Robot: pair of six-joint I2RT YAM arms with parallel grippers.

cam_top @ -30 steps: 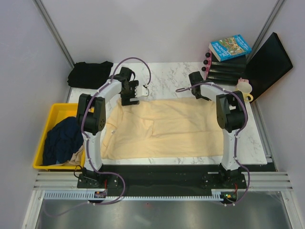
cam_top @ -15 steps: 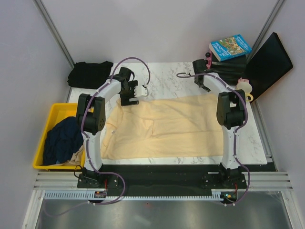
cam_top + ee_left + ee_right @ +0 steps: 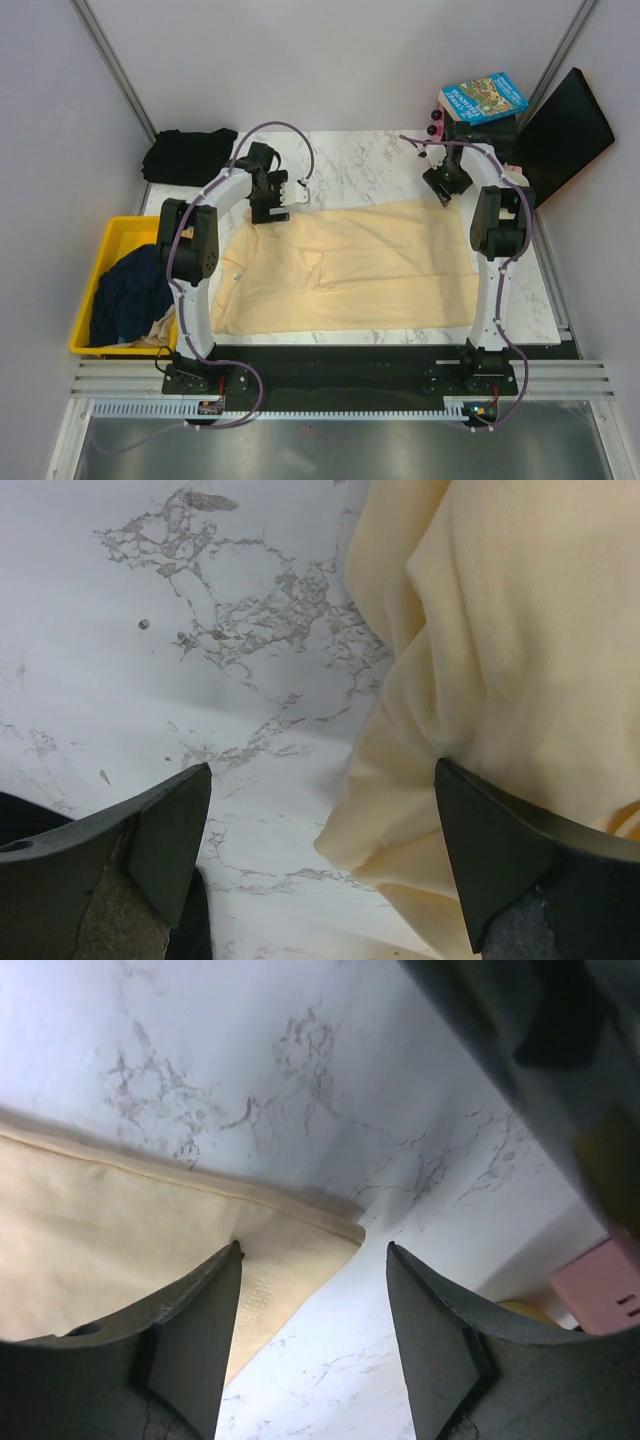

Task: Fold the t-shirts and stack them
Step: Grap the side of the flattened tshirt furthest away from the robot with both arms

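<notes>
Gaping empty, left gripper (image 3: 320,780) and right gripper (image 3: 312,1250) hover; three t-shirts (image 3: 350,260), one seemingly navy.

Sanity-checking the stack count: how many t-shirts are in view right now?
3. The cream-yellow t-shirt lies spread on the table; the black t-shirt is folded at its far-left corner; the navy t-shirt sits in the yellow bin. Pale cloth under it may be another.
</notes>
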